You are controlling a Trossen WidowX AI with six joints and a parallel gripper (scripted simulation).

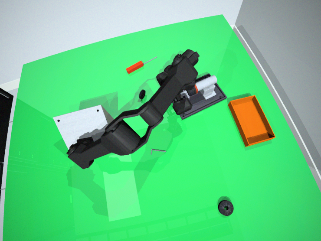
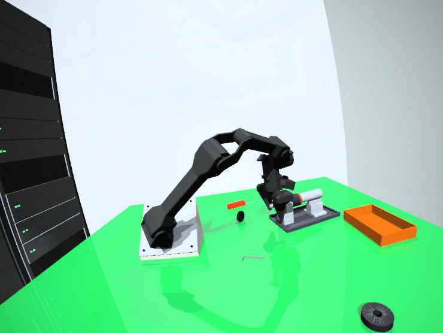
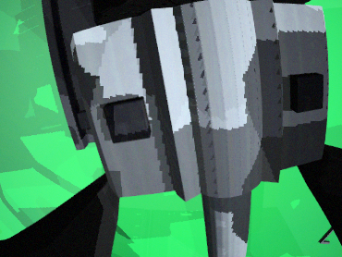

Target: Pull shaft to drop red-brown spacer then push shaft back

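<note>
In the top view, the rig [image 1: 199, 107] [image 2: 302, 221] stands inside the tabletop's right edge, the tray [image 1: 249, 116] [image 2: 398, 238] nearer that edge; green separates both from the upper-right corner. The arm [image 1: 168, 90] [image 2: 186, 184] hides the shaft's grip end from above. The spread gripper [image 1: 182, 99] [image 2: 278, 211] [image 3: 209, 166] has the shaft [image 2: 270, 206] [image 3: 226, 231] between its fingers, unpinched; the red-brown spacer [image 1: 196, 89] [image 2: 300, 197] touches the white cylinder [image 1: 206, 83] [image 2: 312, 194].

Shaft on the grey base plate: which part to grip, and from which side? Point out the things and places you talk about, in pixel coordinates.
I'd grip the shaft [image 3: 227, 231] by its bare end, which sticks out past the near support [image 2: 288, 214], away from the white cylinder [image 1: 206, 83] [image 2: 311, 195]. Come from above, one finger on each flank: the stub is slim and round, lies roughly level, and shows green on both sides in the wrist view.
</note>
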